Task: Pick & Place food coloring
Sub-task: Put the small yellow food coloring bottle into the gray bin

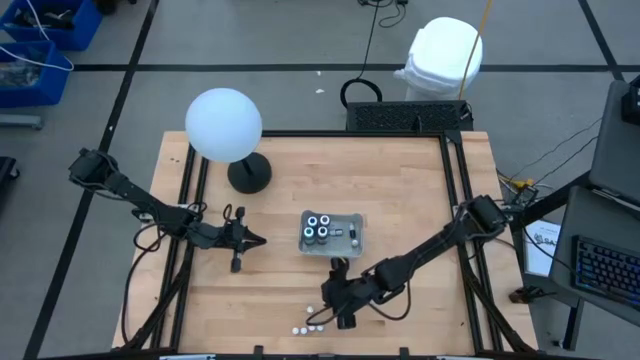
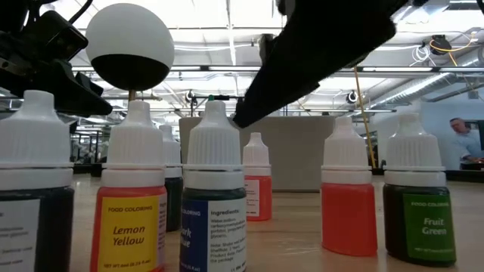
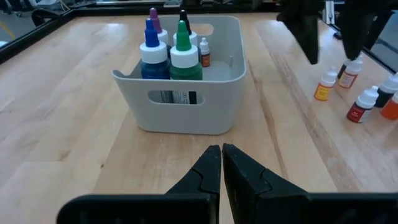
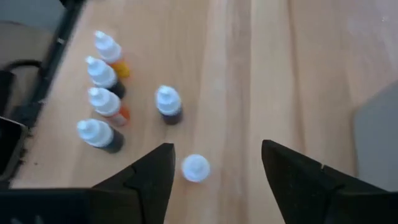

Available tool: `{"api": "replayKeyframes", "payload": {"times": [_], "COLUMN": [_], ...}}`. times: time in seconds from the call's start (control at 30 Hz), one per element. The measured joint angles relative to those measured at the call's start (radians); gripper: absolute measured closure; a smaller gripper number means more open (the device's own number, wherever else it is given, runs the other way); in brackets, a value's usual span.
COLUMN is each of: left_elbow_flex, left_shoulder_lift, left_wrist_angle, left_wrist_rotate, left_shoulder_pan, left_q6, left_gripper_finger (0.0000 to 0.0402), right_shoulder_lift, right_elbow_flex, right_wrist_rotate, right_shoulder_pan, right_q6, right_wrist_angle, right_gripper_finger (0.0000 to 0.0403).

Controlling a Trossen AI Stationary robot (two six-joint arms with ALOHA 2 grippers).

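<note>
Hovering near the table's front edge, the right gripper (image 4: 214, 168) is spreading its fingers wide over a white-capped food coloring vial (image 4: 195, 168), gripping nothing. Five more vials (image 4: 102, 102) are standing just beside it. The left gripper (image 3: 221, 163) is waiting pinched together, empty, facing the gray bin (image 3: 186, 99).

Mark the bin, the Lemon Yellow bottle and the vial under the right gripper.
bin (image 3: 186, 112): left wrist view, front wall near the handle slot.
Lemon Yellow bottle (image 2: 134, 234): low view, yellow label.
vial (image 4: 196, 168): right wrist view, white cap top.
</note>
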Motion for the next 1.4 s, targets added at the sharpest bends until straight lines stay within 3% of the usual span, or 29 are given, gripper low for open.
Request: {"api": "replayKeyframes", "payload": {"times": [0.57,1.1,1.4], "left_elbow_flex": [0.0,0.0,0.0], "left_shoulder_lift": [0.0,0.0,0.0], "left_wrist_angle": [0.001,0.0,0.0], "left_wrist_rotate": [0.016,0.016,0.016], "left_shoulder_pan": [0.0,0.0,0.0], "left_q6": [0.004,0.003,0.003], "left_gripper_finger": [0.0376,0.0376,0.0376], "right_shoulder_lift": [-0.001,0.003,0.006], "right_elbow_flex": [-0.159,-0.163,-0.163], "right_wrist_rotate": [0.002,0.008,0.112], "right_shoulder_pan": [0.009,0.025,0.055], "right_q6": [0.015,0.019,0.047], "right_wrist_angle": [0.264,0.33,0.326], "right_gripper_finger": [0.019,0.0191,0.0191]}}
